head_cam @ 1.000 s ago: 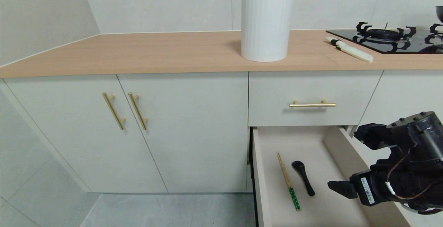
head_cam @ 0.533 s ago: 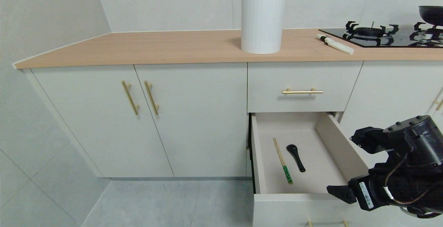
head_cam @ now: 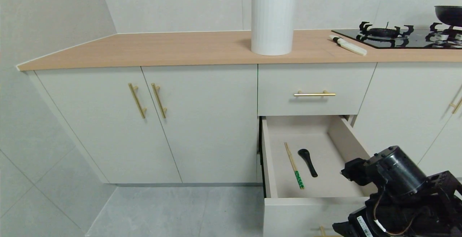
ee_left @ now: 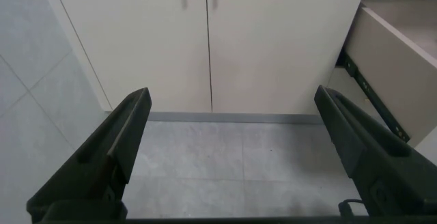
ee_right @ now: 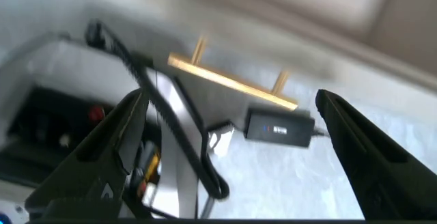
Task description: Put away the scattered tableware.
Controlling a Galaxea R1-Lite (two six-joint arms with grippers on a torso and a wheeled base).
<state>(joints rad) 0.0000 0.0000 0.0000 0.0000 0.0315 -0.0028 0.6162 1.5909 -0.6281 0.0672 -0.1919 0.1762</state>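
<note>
The lower drawer [head_cam: 269, 164] is pulled out under the wooden counter [head_cam: 162, 49]. Inside it lie a pair of chopsticks with green ends [head_cam: 294, 165] and a black spoon [head_cam: 307, 162], side by side. A white-handled knife [head_cam: 347, 45] lies on the counter near the stove. My right gripper [head_cam: 346, 198] is open at the drawer's front right corner. In the right wrist view the right gripper [ee_right: 231, 100] faces the drawer's gold handle [ee_right: 232, 80], a short way off it. My left gripper [ee_left: 232, 98] is open over the floor, facing the cabinet doors [ee_left: 205, 39].
A tall white ribbed cylinder [head_cam: 274, 20] stands on the counter above the drawers. A black gas stove [head_cam: 397, 36] with a pan is at the far right. The upper drawer [head_cam: 314, 89] is closed. Grey tiled floor [head_cam: 144, 211] lies left of the open drawer.
The head view has pulled back and shifted, bringing part of the drawer front into view. My right arm has dropped lower, toward the drawer's front. The chopsticks and spoon lie as before.
</note>
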